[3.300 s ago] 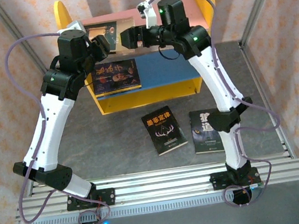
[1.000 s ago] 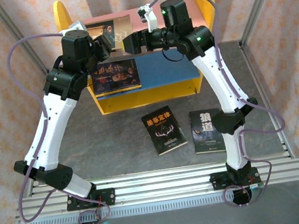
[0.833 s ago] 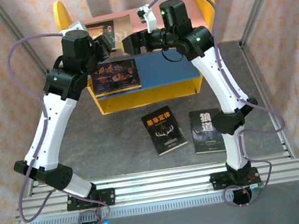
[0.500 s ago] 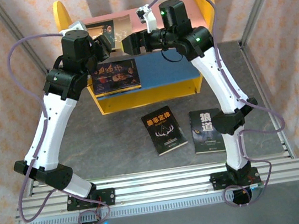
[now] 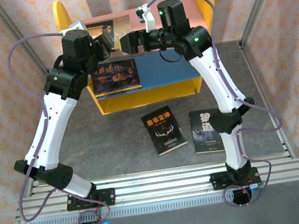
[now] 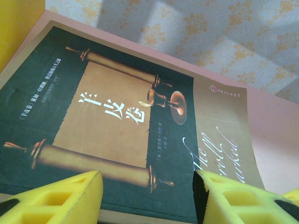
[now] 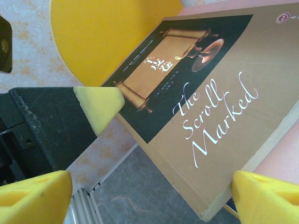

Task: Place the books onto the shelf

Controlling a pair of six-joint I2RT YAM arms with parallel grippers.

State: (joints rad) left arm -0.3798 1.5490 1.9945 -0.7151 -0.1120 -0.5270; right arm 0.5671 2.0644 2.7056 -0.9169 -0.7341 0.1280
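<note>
Shelf: two-tier shelf [image 5: 150, 96] standing at the far side of the bench [image 5: 115, 144], with yellow round-topped sides, a pink upper board [image 6: 280, 140] and a blue lower board [image 5: 169, 70].

Upper tier: scroll book [image 6: 126, 121], brown and dark cover lettered "The Scroll Marked", lying flat and face up on the pink upper board, close to a yellow side panel [image 7: 107, 32]. One edge juts past the board, with grey bench visible beneath it in the right wrist view.

Left end effector: left end effector [image 6: 147, 189] low at the scroll book's near edge, jaws partway apart. Yellow pads sit to either side with the cover showing in the gap, and nothing is clamped between them. In the right wrist view one pad [image 7: 99, 108] is at the book's corner, touching or just beside it.

Right end effector: right end effector [image 7: 149, 184] facing the left one across the scroll book, jaws spread wide, nothing gripped. Overhanging edge of the book seen between the two pads; contact not discernible.

Lower tier: dark portrait book [image 5: 115, 76] flat on the left part of the blue lower board.

Bench: black book with yellow characters [image 5: 164, 131] and black book with white characters [image 5: 207, 131] lying flat in front of the shelf, near each other but apart, between the two arms.
</note>
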